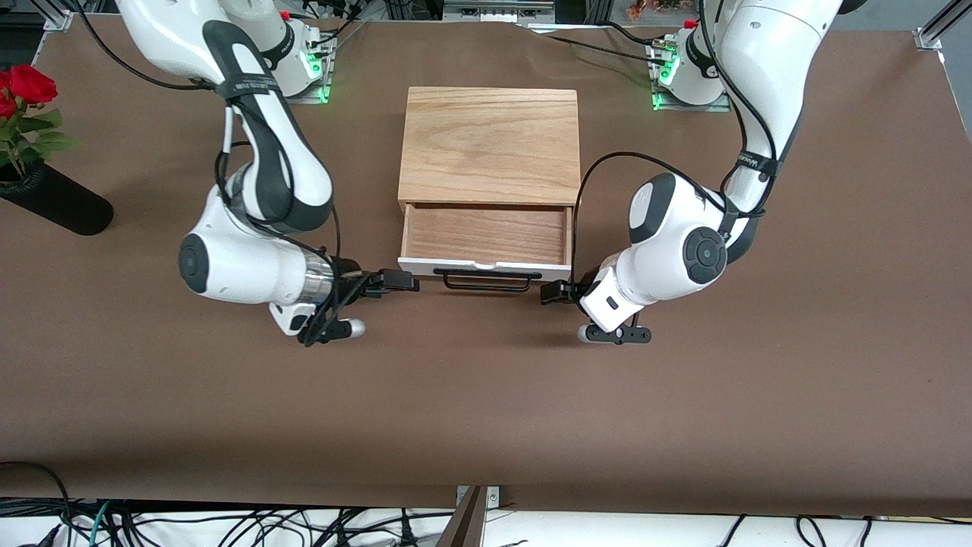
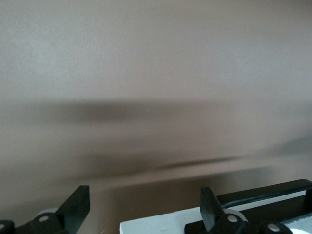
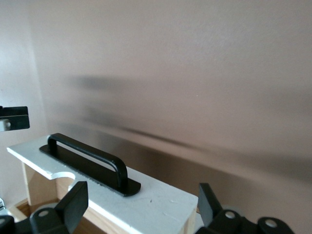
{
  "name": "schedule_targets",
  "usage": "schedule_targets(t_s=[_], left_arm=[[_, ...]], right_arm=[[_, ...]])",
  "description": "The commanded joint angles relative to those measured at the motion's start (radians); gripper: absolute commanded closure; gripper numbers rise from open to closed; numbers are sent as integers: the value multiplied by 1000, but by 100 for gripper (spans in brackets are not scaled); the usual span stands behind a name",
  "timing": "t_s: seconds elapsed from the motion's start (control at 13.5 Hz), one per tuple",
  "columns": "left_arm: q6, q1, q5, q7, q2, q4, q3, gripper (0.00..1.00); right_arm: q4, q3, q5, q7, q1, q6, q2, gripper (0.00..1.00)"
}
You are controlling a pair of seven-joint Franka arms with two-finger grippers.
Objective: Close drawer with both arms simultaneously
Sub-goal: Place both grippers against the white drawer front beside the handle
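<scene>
The drawer (image 1: 486, 235) stands pulled out of its light oak box (image 1: 490, 146) at the middle of the table (image 1: 486, 395), its white front panel (image 1: 486, 267) and black wire handle (image 1: 486, 279) facing the front camera, its wooden tray bare. What worries me most is an uneven shove: if one of my arms presses its end of the panel sooner or harder than the other, the tray could skew in its slot and jam, or the whole box could slide toward my bases instead of the drawer going in. A fingertip could also slip off a panel corner, or snag the handle, since both hands sit so close to the panel's ends. My right gripper (image 1: 396, 281) is well above the table just beside the panel's end toward the right arm; its wrist view shows the fingers (image 3: 73, 202) spread wide with the panel's edge between them, holding nothing, and I cannot tell whether they touch it. My left gripper (image 1: 558, 291) sits just beside the other end, fingers (image 2: 78, 204) likewise spread wide and empty, the panel corner between them.
</scene>
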State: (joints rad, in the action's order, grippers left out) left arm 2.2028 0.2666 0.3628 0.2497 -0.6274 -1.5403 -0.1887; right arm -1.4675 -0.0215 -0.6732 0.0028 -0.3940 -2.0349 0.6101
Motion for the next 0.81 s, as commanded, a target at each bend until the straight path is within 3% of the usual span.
schedule_targets(t_s=[0.0,0.22,0.74], left_arm=[[-73,2,18,26,1,0,0,0],[-78,3,18,42,1,-1,0,0],[-253,-1,22,43,1,-1,0,0]], right_arm=[[-6,-5,-22,-7,-35,-21,23,0],[-49,-5,-22,-58,-35,-7,20,0],[-96,-5,-23,-78,-35,48,11,0]])
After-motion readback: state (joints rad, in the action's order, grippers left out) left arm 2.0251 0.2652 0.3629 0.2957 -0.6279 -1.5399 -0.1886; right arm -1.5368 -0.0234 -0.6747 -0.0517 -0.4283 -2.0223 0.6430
